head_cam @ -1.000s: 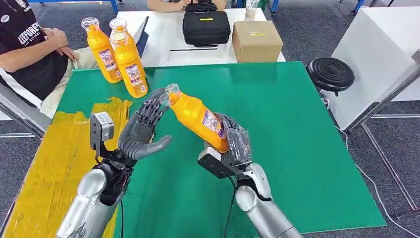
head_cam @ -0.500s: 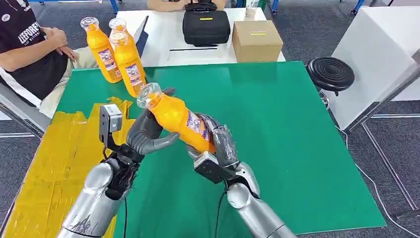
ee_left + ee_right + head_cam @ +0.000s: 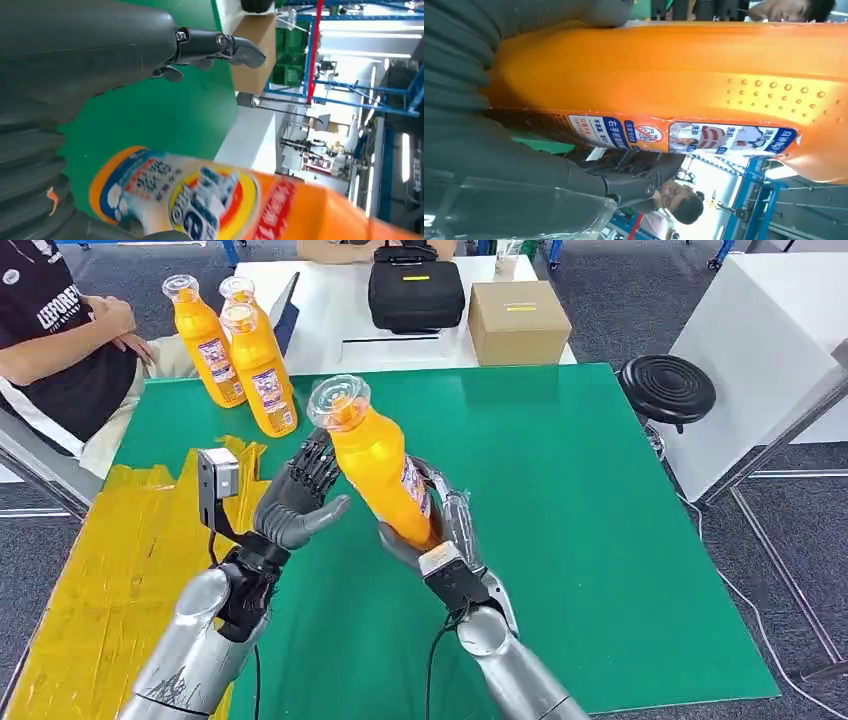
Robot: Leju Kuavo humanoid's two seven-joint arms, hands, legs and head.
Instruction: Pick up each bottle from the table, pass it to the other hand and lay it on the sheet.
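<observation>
right hand: fingers clamped on bottle, mid-handover
left hand: fingers apart, beside bottle, I've no grip
sheet: bare
queue: three bottles far left on counter

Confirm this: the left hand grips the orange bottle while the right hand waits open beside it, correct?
Not quite: the hands are swapped. In the head view the right hand grips the orange bottle, while the left hand waits open beside it.
</observation>
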